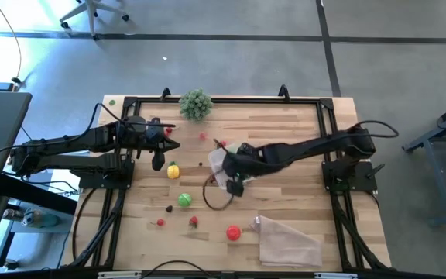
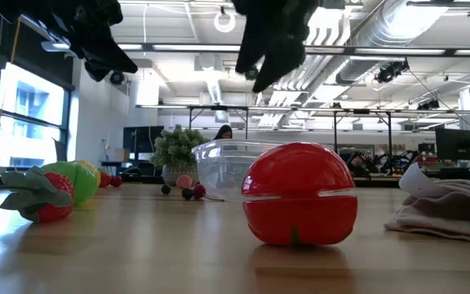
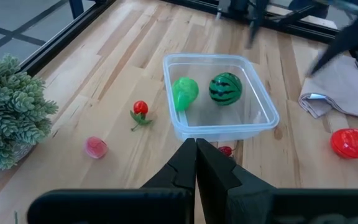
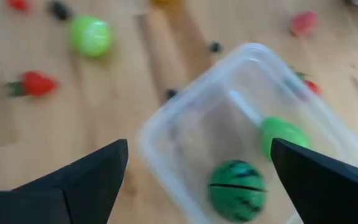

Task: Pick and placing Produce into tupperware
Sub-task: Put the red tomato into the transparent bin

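right fingers [image 4: 92,180] spread wide above the tupperware [image 4: 185,130].

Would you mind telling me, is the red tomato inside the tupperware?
No, the red tomato lies on the table outside the tupperware.

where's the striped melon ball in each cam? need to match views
High view: not visible; the right arm's wrist covers the tupperware.
Low view: not distinguishable; tub sits behind the red tomato.
Left wrist view: striped melon ball inside the tub, beside the green fruit.
Right wrist view: in the tub, near the bottom edge.
Shared landmark: the tupperware.
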{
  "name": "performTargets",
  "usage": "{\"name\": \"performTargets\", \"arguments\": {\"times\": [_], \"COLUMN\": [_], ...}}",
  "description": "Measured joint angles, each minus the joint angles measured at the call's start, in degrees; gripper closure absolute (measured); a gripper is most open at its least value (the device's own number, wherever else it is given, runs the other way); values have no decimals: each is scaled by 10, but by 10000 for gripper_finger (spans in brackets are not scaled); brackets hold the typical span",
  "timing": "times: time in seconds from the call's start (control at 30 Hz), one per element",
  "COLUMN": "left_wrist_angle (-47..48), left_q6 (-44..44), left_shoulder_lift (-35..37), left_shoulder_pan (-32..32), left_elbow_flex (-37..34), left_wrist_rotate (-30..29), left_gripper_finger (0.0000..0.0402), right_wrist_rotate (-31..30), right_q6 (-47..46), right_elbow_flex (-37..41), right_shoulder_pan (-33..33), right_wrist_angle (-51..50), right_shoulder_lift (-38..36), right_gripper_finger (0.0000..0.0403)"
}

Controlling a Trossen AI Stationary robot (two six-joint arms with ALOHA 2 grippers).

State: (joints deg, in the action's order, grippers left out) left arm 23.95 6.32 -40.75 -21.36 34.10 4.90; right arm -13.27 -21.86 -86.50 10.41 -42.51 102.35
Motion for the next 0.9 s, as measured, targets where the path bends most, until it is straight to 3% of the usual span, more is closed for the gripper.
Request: {"name": "performTargets", "arguments": {"times": [0.47, 0.77, 0.9], "left_wrist_angle": [1, 1, 1], "left_q6": [0, 0, 0], "left_shoulder_lift": [0, 0, 0], "left_shoulder_pan": [0, 0, 0], "left_elbow_flex": [0, 0, 0], "left_wrist_rotate": [0, 0, 0], "left_gripper_finger": [401, 401, 401], "right_wrist_rotate": [-62, 8, -2], "right_q6": [65, 28, 13], "right_elbow_flex": [9, 9, 9], "right_shoulder_pan": [193, 218, 219], "right_wrist_angle": [50, 56, 72], "right_shoulder_lift": [1, 19, 37], "right_gripper_finger": [16, 16, 16]}}
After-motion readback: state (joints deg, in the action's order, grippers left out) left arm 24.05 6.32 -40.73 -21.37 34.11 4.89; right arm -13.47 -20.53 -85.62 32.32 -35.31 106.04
